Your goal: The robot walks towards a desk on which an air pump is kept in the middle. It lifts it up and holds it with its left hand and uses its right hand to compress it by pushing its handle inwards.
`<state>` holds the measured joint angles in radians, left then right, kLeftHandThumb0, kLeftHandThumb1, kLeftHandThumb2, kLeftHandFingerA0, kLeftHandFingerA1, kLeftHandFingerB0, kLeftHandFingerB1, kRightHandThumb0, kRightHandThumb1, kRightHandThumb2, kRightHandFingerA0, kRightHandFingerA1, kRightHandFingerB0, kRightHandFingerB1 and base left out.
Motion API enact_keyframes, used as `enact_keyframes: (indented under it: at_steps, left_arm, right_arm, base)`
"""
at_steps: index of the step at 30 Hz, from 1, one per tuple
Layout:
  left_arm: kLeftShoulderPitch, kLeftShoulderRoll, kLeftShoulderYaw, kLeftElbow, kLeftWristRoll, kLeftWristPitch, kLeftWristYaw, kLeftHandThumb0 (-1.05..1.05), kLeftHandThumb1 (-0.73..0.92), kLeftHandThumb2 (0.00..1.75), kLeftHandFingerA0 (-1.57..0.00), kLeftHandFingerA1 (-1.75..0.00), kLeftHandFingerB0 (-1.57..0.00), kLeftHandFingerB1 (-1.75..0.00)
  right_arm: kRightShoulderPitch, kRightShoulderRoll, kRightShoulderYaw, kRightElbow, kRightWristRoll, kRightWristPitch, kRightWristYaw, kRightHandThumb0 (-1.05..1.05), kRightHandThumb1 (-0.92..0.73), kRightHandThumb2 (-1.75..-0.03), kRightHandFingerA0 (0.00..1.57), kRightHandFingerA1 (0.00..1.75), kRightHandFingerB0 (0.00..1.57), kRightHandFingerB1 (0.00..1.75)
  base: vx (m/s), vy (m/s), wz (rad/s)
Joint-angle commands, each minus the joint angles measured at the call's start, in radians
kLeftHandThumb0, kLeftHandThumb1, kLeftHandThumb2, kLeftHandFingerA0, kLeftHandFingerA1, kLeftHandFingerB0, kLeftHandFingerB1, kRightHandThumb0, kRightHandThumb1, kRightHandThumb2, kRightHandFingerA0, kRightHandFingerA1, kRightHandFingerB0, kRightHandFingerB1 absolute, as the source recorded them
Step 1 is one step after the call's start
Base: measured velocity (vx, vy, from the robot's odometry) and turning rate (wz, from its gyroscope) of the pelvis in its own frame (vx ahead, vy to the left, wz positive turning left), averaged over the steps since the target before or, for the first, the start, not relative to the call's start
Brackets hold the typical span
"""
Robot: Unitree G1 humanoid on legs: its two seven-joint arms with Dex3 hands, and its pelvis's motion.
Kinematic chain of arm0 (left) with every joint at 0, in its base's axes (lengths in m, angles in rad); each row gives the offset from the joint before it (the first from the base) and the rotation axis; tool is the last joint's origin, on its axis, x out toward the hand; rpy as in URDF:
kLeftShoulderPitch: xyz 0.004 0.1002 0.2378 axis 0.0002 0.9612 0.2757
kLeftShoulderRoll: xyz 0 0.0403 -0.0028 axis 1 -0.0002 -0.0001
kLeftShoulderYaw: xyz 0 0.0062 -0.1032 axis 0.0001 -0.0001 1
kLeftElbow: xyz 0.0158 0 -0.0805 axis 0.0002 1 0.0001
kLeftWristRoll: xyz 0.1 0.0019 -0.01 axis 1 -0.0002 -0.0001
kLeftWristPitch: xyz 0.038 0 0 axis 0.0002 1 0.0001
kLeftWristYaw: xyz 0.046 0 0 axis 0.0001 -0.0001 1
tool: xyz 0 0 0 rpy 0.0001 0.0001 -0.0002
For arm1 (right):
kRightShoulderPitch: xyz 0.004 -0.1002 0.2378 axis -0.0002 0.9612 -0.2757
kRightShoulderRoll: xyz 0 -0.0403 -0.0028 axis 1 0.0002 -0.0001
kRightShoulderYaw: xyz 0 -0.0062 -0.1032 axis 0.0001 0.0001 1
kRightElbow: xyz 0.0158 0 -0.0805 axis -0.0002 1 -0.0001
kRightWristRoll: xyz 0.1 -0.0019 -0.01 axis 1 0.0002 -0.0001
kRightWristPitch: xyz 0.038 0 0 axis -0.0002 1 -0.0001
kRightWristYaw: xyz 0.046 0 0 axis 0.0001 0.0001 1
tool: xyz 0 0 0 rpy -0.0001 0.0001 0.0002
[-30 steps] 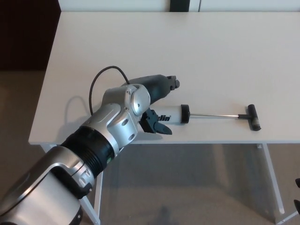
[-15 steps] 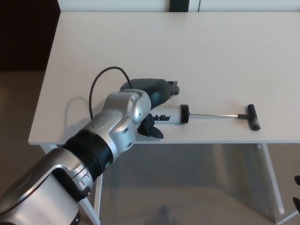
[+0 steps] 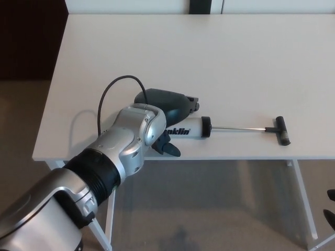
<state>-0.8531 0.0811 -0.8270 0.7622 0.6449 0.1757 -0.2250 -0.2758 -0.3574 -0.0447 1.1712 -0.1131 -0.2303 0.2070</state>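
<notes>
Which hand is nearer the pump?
Left. The left hand is at the pump's barrel end, fingers around it; the right hand barely shows at the frame's lower right, off the desk.

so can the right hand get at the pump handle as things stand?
Probably yes. The handle lies at the rod's far right end with bare table around it; the left hand sits over the barrel, well clear. The right hand barely shows.

The left arm is cased in rounded silver-grey shells, with a ribbed black ring between the forearm sections. A round silver cap sits at the wrist beside the desk edge. A thin black cable loops up from the wrist. The left hand is dark grey-black with thick fingers.
</notes>
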Motion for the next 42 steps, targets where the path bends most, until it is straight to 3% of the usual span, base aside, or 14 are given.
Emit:
enact_keyframes:
  at_steps: [1,2,7,8,10,11,17,18,23,24,35,39,40,42]
  left_arm:
    - [0.05,0.0,-0.036,0.036,0.066,-0.026,0.017,-0.61,0.39,0.69,-0.25,-0.42,-0.17,-0.37]
    - [0.051,-0.004,-0.057,0.045,0.097,-0.02,0.045,-0.49,0.51,0.55,-0.5,-0.42,-0.36,-0.34]
    - [0.047,-0.036,-0.139,0.117,0.197,0.023,0.132,-0.43,0.53,0.57,-0.7,-0.48,-0.65,-0.45]
    - [0.056,-0.041,-0.136,0.133,0.196,0.017,0.174,-0.4,0.44,0.86,-0.82,-0.94,-0.72,-0.67]
    - [0.068,-0.048,-0.133,0.156,0.195,0.01,0.229,-0.4,0.44,0.86,-0.82,-0.94,-0.72,-0.67]
    - [0.07,-0.054,-0.125,0.168,0.188,0.01,0.242,-0.38,0.53,0.56,-0.79,-1.12,-0.8,-0.53]
    - [0.063,-0.072,-0.086,0.228,0.176,-0.011,0.29,-0.4,0.43,0.83,-0.82,-1.08,-0.71,-0.67]
    - [0.061,-0.07,-0.08,0.232,0.175,-0.018,0.291,-0.32,0.5,0.56,-0.73,-1.29,-0.76,-0.57]
    - [0.059,-0.067,-0.057,0.246,0.171,-0.041,0.298,-0.31,0.5,0.55,-0.72,-1.24,-0.74,-0.55]
    - [0.058,-0.064,-0.054,0.246,0.172,-0.043,0.301,-0.3,0.49,0.54,-0.78,-0.93,-0.73,-0.53]
    - [0.041,-0.071,-0.024,0.261,0.177,-0.023,0.297,-0.19,0.47,0.54,-0.8,-0.6,-0.71,-0.52]
    - [0.069,-0.054,0.022,0.216,0.157,-0.053,0.376,-0.15,0.48,0.54,-0.82,-0.74,-0.73,-0.57]
    - [0.084,-0.042,0.044,0.195,0.151,-0.079,0.439,-0.11,0.52,0.56,-0.79,-1.3,-0.73,-0.79]
    - [0.102,-0.025,0.081,0.167,0.14,-0.117,0.521,-0.13,0.58,0.58,-0.74,-1.46,-0.68,-0.82]
  right_arm:
    - [-0.004,-0.018,0.001,-0.001,-0.001,0.01,-0.008,-0.56,-0.81,-0.64,0.25,0.35,0.21,0.3]
    - [-0.005,-0.019,0.002,-0.003,-0.001,0.01,-0.01,-0.57,-0.8,-0.64,0.26,0.35,0.21,0.3]
    - [-0.002,-0.019,-0.003,-0.014,0.007,0.011,-0.003,-0.57,-0.81,-0.64,0.24,0.34,0.2,0.3]
    - [-0.003,-0.017,-0.005,-0.012,0.008,0.006,-0.005,-0.57,-0.8,-0.64,0.27,0.35,0.21,0.3]
    - [-0.004,-0.015,-0.007,-0.01,0.009,0.001,-0.007,-0.57,-0.8,-0.64,0.27,0.35,0.21,0.3]
    - [-0.006,-0.016,-0.004,-0.011,0.006,0.002,-0.009,-0.57,-0.8,-0.64,0.27,0.35,0.21,0.3]
    - [-0.028,-0.016,-0.016,-0.004,0.019,0.01,0.007,-0.57,-0.8,-0.64,0.23,0.34,0.2,0.3]
    - [-0.029,-0.015,-0.016,-0.005,0.019,0.011,0.005,-0.55,-0.8,-0.64,0.25,0.34,0.21,0.3]
    - [-0.032,-0.013,-0.02,-0.003,0.02,0.006,0.006,-0.55,-0.81,-0.64,0.24,0.34,0.2,0.3]
    - [-0.033,-0.013,-0.019,-0.003,0.018,0.006,0.006,-0.56,-0.81,-0.64,0.25,0.34,0.2,0.3]
    - [-0.047,-0.012,-0.021,0.001,0.02,0.009,0.006,-0.55,-0.8,-0.64,0.26,0.34,0.2,0.3]
    - [-0.046,-0.013,-0.022,0.0,0.021,0.006,0.011,-0.55,-0.81,-0.64,0.25,0.34,0.2,0.3]
    - [-0.047,-0.013,-0.02,0.001,0.019,0.006,0.009,-0.56,-0.81,-0.64,0.26,0.35,0.21,0.31]
    - [-0.05,-0.014,-0.019,0.002,0.017,0.009,0.006,-0.55,-0.8,-0.64,0.26,0.34,0.22,0.3]
  base:
    - [0.0,0.0,0.0]
    - [0.0,0.0,0.0]
    - [0.0,0.0,0.0]
    - [0.0,0.0,0.0]
    - [0.0,0.0,0.0]
    - [0.0,0.0,0.0]
    - [0.0,0.0,0.0]
    - [0.0,0.0,0.0]
    - [0.0,0.0,0.0]
    - [0.0,0.0,0.0]
    - [0.0,0.0,0.0]
    - [0.0,0.0,0.0]
    - [0.0,0.0,0.0]
    - [0.0,0.0,0.0]
